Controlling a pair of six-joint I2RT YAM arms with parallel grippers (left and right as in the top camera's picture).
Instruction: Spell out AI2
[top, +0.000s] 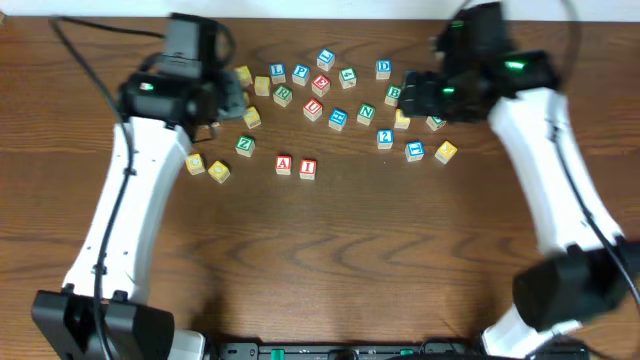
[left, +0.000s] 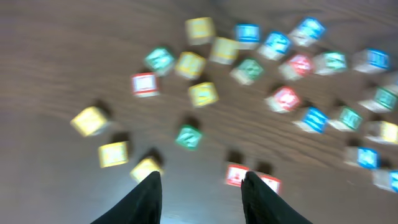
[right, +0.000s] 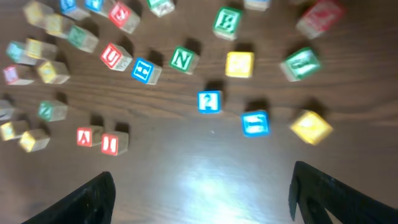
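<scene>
Right hand (right: 202, 186) hovers, jaws apart, near the blue 2 block (right: 209, 101).

Dark wooden table (top: 330, 260) with scattered letter blocks (top: 338, 118), red A (top: 284, 165) beside red I (top: 307, 168).

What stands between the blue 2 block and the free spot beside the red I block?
Nothing visible: only bare table lies between the 2 block and the spot beside the I block.
</scene>
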